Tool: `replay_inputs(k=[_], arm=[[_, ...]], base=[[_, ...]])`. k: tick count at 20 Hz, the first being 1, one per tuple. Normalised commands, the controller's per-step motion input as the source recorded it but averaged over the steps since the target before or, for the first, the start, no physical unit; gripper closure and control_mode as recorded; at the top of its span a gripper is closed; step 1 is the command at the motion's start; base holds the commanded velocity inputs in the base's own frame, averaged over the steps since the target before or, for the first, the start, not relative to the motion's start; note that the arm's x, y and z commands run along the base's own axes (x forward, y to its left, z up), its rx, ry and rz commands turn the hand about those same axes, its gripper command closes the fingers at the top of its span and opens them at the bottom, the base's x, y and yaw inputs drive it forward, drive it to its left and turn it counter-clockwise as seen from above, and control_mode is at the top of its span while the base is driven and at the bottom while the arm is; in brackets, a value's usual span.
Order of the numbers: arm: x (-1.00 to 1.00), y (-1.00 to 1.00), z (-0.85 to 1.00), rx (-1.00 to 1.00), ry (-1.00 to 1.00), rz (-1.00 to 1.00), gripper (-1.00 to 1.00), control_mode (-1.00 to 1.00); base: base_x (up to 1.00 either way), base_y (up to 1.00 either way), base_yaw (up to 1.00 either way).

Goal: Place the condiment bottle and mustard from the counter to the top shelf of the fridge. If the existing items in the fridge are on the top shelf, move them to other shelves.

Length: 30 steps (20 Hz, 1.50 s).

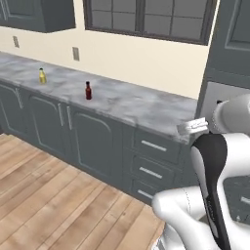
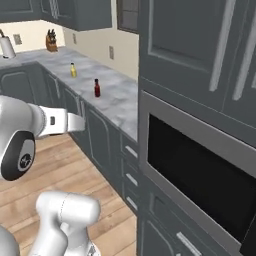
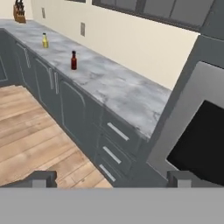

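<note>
The mustard (image 1: 42, 76) stands upright on the counter (image 1: 132, 105), far to the left. The condiment bottle (image 1: 88, 91) stands upright to its right, a short way apart and nearer the counter's front edge. In the hand view, the condiment bottle (image 3: 73, 61) and the mustard (image 3: 45, 40) sit far off at the upper left. My gripper (image 3: 111, 178) is open, its dark fingertips (image 3: 43, 177) wide apart with nothing between them, well short of both bottles. The fridge, its top shelf and the existing items are out of view.
A built-in microwave (image 2: 200, 185) sits in the tall dark cabinet at the counter's right end. Drawers (image 1: 154, 146) with silver handles lie below the counter. A knife block (image 2: 51, 41) and a paper towel roll (image 2: 6, 47) stand in the far corner. Wood floor (image 1: 44, 205) lies in front.
</note>
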Motion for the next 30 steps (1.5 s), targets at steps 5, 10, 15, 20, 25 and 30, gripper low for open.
replay_inputs(k=[5, 10, 15, 20, 25, 30], arm=[[0.00, 0.00, 0.00, 0.00, 0.00, 0.00, -1.00, 1.00], [0.00, 0.00, 0.00, 0.00, 0.00, 0.00, -1.00, 1.00], [0.00, 0.00, 0.00, 0.00, 0.00, 0.00, -1.00, 1.00], [0.00, 0.00, 0.00, 0.00, 0.00, 0.00, -1.00, 1.00], [0.00, 0.00, 0.00, 0.00, 0.00, 0.00, -1.00, 1.00], [0.00, 0.00, 0.00, 0.00, 0.00, 0.00, -1.00, 1.00]], base=[[1.00, 0.64, 0.04], [1.00, 0.95, 0.00], [1.00, 0.99, -0.02], [1.00, 0.99, -0.22], [1.00, 1.00, -0.35], [1.00, 0.81, -0.46]])
